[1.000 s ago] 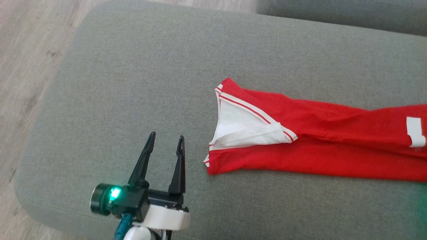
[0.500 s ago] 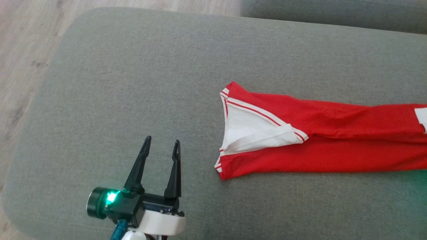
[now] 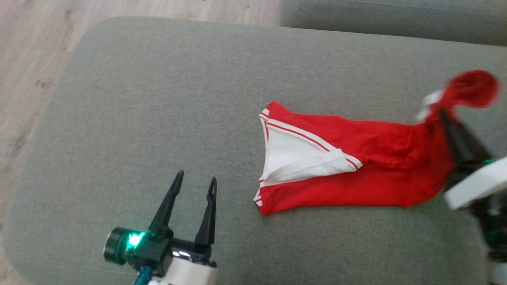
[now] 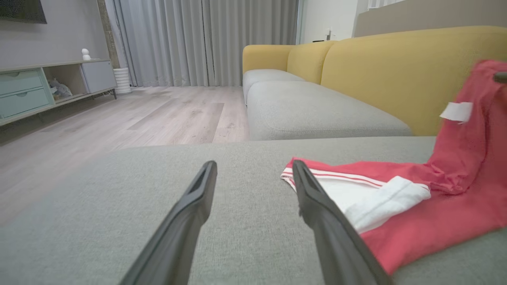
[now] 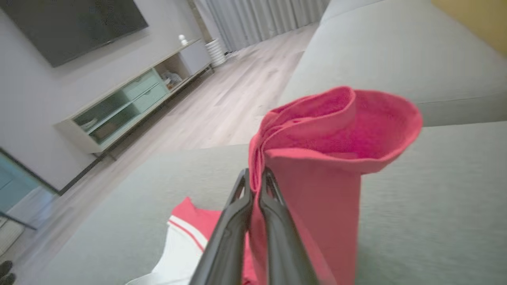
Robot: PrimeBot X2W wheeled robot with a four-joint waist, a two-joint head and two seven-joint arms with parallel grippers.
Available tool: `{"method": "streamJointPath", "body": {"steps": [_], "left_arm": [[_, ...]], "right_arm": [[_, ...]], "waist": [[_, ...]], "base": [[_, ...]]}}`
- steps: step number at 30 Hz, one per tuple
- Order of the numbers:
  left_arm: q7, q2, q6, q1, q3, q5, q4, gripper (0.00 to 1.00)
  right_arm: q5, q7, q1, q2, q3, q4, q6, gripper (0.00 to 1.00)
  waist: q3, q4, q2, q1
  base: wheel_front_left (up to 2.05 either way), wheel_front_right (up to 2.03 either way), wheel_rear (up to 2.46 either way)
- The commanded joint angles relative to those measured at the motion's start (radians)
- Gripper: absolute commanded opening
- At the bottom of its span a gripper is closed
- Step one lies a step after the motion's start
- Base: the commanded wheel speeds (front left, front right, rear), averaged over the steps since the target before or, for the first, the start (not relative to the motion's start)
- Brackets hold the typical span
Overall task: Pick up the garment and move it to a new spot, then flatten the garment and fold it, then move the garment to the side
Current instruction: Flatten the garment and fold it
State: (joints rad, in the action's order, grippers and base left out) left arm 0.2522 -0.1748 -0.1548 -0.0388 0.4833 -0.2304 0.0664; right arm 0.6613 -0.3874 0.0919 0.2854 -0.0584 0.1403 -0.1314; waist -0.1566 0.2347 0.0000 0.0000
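Grey fabric cushion (image 3: 158, 99) is the whole work surface here, a big rounded seat pad. Closest to the robot, at the lower left of the head view, the left gripper (image 3: 197, 177) has its two dark fingers spread wide with nothing between them and a green light glowing on its base. It's near the garment's left end but not touching it.

The garment (image 3: 356, 186) is a red piece lying across the middle-right of the cushion. The open end faces the left gripper, edged in white-and-red striped trim, and the white inside (image 3: 295, 158) shows through the opening. Most of it lies flat on the cushion.

Over on the right, the right gripper (image 3: 443, 114) has its fingers clamped together on the other end of the red fabric. That end is pulled up off the cushion and curls over above the fingertips, pretty blurry from the head view. A small white label (image 4: 456, 111) sticks out from the raised part.

Further back there's another grey seat (image 4: 309, 111), yellow sofa backs (image 4: 396, 67), pale wood floor (image 4: 158, 114), grey curtains (image 4: 206, 39), a low cabinet (image 4: 39, 87) along the wall and a dark TV (image 5: 71, 23) above it.
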Motion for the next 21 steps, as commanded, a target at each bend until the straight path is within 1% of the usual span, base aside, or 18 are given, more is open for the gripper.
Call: {"method": "streamJointPath", "body": {"steps": [1, 4, 10, 13, 18, 19, 20, 21], "left_arm": [[0.009, 0.004, 0.010, -0.003, -0.041, 0.013, -0.020, 1.00], [0.009, 0.014, 0.025, 0.004, -0.043, 0.022, -0.011, 1.00], [0.009, 0.039, 0.044, 0.014, -0.054, 0.033, 0.001, 1.00], [0.010, 0.047, 0.053, 0.020, -0.062, 0.037, 0.004, 1.00], [0.010, 0.062, 0.065, 0.023, -0.074, 0.047, 0.008, 1.00], [0.010, 0.064, 0.066, 0.025, -0.078, 0.049, 0.008, 1.00], [0.010, 0.066, 0.068, 0.026, -0.081, 0.050, 0.008, 1.00], [0.010, 0.068, 0.071, 0.028, -0.084, 0.052, 0.008, 1.00]], "right_arm": [[-0.011, 0.002, 0.034, -0.007, 0.047, 0.045, 0.001, 0.00], [-0.018, 0.010, 0.056, -0.053, 0.124, 0.030, 0.001, 0.00], [-0.020, 0.025, 0.098, -0.121, 0.256, -0.063, 0.001, 0.00], [-0.018, 0.031, 0.114, -0.147, 0.315, -0.113, 0.001, 0.00], [-0.016, 0.044, 0.125, -0.172, 0.401, -0.191, 0.001, 0.00], [-0.018, 0.054, 0.126, -0.177, 0.410, -0.205, 0.001, 0.32], [-0.017, 0.066, 0.128, -0.182, 0.422, -0.216, 0.001, 0.89], [-0.012, 0.078, 0.128, -0.187, 0.432, -0.228, 0.001, 1.00]], "waist": [[0.003, 0.015, 0.0000, 0.0000], [0.005, 0.038, 0.0000, 0.0000], [0.005, 0.084, 0.0000, 0.0000], [0.003, 0.102, 0.0000, 0.0000], [0.005, 0.123, 0.0000, 0.0000], [0.006, 0.125, 0.0000, 0.0000], [0.008, 0.127, 0.0000, 0.0000], [0.010, 0.127, 0.0000, 0.0000]], "base": [[0.00, 0.00, 0.00], [0.00, 0.00, 0.00], [0.00, 0.00, 0.00], [0.00, 0.00, 0.00], [0.00, 0.00, 0.00], [0.00, 0.00, 0.00], [0.00, 0.00, 0.00], [0.00, 0.00, 0.00]]}}
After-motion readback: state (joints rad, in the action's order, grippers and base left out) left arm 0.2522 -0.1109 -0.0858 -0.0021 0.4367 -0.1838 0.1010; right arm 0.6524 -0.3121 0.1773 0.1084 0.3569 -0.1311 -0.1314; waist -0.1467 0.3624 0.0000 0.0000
